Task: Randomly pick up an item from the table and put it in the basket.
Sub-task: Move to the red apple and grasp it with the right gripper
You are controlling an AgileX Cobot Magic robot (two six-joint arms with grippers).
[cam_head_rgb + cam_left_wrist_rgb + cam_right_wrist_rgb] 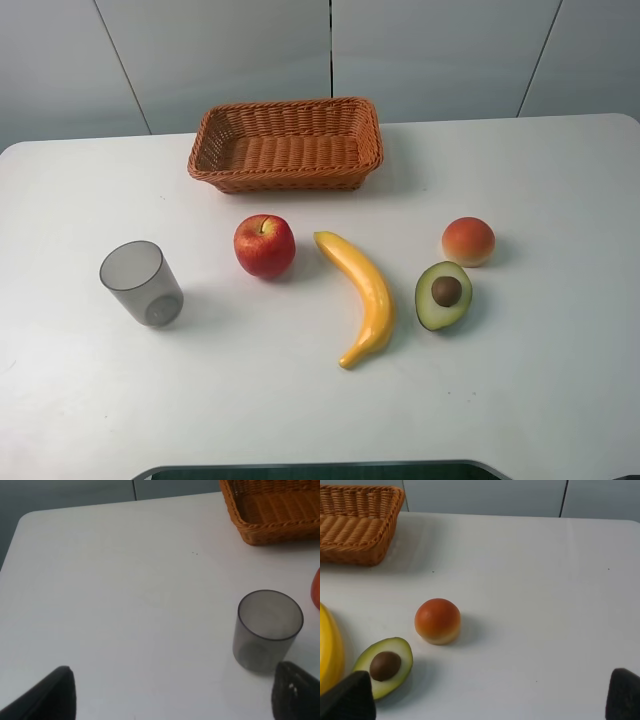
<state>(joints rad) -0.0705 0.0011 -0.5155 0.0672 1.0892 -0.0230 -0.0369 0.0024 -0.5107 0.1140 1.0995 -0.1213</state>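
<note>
The red apple [265,245] with a yellowish patch by its stem sits on the white table [560,180], in front of the empty wicker basket [282,182]. A sliver of the apple shows at the edge of the left wrist view [316,589], and the basket corner [280,534] shows there too. My left gripper [172,700] is open and empty, high over the table near the grey cup. My right gripper [485,700] is open and empty, near the avocado half and the peach-like fruit. Neither gripper shows in the exterior view.
A grey translucent cup [142,283] stands left of the apple. A banana [362,293], a halved avocado [443,294] and a small orange-red fruit [468,241] lie to the apple's right. The table's near edge runs along the bottom.
</note>
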